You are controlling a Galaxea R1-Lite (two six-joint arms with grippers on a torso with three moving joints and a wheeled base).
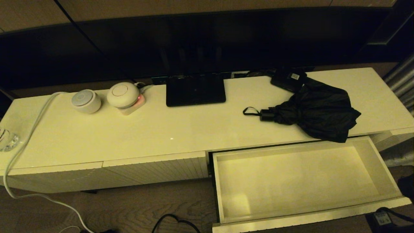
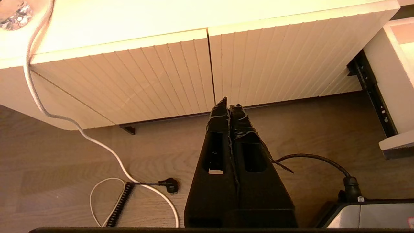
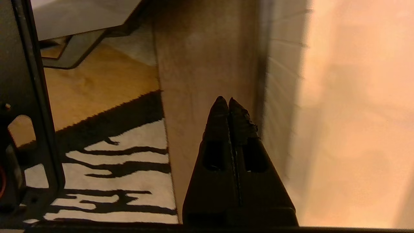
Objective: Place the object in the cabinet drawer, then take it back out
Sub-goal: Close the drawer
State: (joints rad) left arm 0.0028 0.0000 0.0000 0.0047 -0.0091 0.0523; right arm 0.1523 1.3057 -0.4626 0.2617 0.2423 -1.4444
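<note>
Both grippers, left gripper [image 2: 229, 106] and right gripper [image 3: 225, 99], are being held closed and empty. At right of centre, the umbrella [image 1: 315, 108] is lying limp beside the drawer [image 1: 300, 181]; its stiff handle [image 1: 266, 115] is judged the firmest hold.

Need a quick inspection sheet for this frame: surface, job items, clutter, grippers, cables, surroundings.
Surface: cream cabinet top, glossy.
Job's things: black umbrella lies on the top at the right, its fabric overhanging the front edge above the drawer; drawer pulled open, nothing seen inside.
Clutter: two round white devices, flat black stand, small black box, glass item at the left edge.
Grippers: left gripper shut, low before the ribbed panels; right gripper shut, beside the cabinet over a striped rug.
Cables: white cord off the left end; black cords on the floor.
Surroundings: dark screen behind, wood floor.
</note>
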